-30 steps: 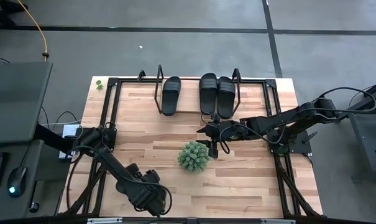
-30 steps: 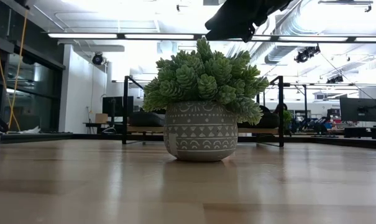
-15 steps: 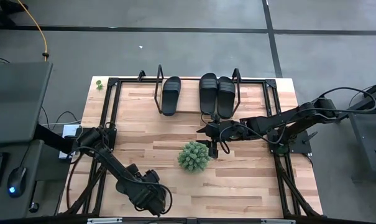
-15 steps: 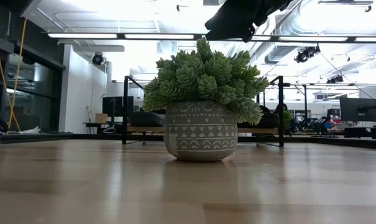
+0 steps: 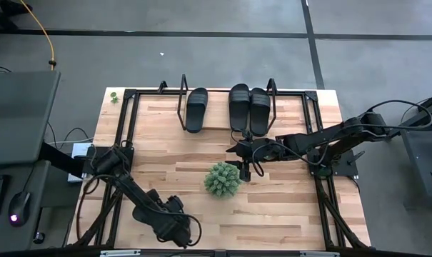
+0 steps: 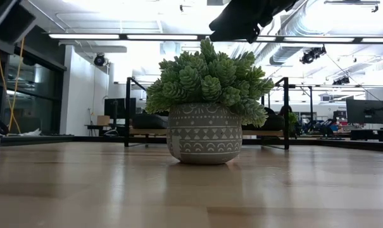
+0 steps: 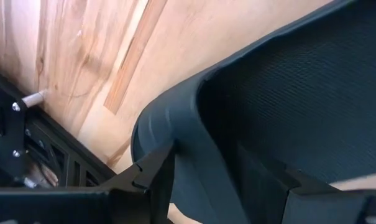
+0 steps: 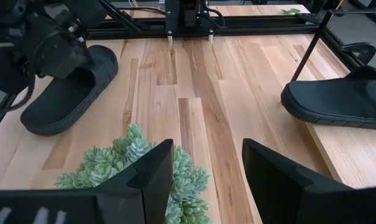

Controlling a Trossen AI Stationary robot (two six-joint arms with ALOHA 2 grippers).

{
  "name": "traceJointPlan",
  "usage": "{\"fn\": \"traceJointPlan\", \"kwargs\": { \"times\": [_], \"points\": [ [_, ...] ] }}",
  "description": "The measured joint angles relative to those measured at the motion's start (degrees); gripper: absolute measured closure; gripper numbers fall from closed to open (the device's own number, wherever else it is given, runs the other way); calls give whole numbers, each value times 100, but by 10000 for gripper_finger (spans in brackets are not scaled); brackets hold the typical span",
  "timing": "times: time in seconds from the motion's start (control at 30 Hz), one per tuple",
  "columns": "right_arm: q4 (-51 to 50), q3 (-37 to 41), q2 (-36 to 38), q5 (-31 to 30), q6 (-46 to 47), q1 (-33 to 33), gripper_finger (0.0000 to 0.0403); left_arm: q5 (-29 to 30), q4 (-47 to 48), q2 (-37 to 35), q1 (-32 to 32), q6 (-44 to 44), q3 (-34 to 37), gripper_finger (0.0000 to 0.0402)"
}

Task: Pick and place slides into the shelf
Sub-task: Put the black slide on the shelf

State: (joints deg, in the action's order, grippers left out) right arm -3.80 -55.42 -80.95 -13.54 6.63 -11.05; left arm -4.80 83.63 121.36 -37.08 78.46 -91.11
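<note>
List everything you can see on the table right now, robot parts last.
slides on shelf: three, black, one at left, two together at right.
fourth slide: one, black, near-left of table.
shelf: one, light wood with black frames, table's far edge.
plant: one, green in grey pot, table middle.
table: one, light wood.
left pincer: dark, part open, over fourth slide.
right pincer: dark, open, empty, over plant.

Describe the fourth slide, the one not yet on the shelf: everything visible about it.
The slide is a black slip-on sandal with an oval sole and a wide strap, rubbery and matte in look. It lies flat on the wooden table near the front left corner, away from the shelf. The left gripper sits over it, jaws straddling the strap's edge, whose inner face is finely textured. In the high view the left arm hides it.
</note>
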Motion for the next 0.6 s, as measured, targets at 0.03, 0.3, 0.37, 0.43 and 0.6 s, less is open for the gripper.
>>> {"fn": "traceJointPlan", "kwargs": {
  "times": [0.03,0.3,0.37,0.43,0.6],
  "points": [
    [-1,0,0,0,0,2,219,-38,18,40,0,2,-2,252],
    [-2,0,0,0,0,0,219,-120,225,102,0,43,4,252],
    [-6,0,0,0,0,2,219,-132,311,108,-4,40,7,252],
    [-3,0,0,0,0,1,219,-196,406,111,-4,39,11,252],
    [-8,0,0,0,0,1,219,-247,503,111,-7,29,13,252]
  ]
}}
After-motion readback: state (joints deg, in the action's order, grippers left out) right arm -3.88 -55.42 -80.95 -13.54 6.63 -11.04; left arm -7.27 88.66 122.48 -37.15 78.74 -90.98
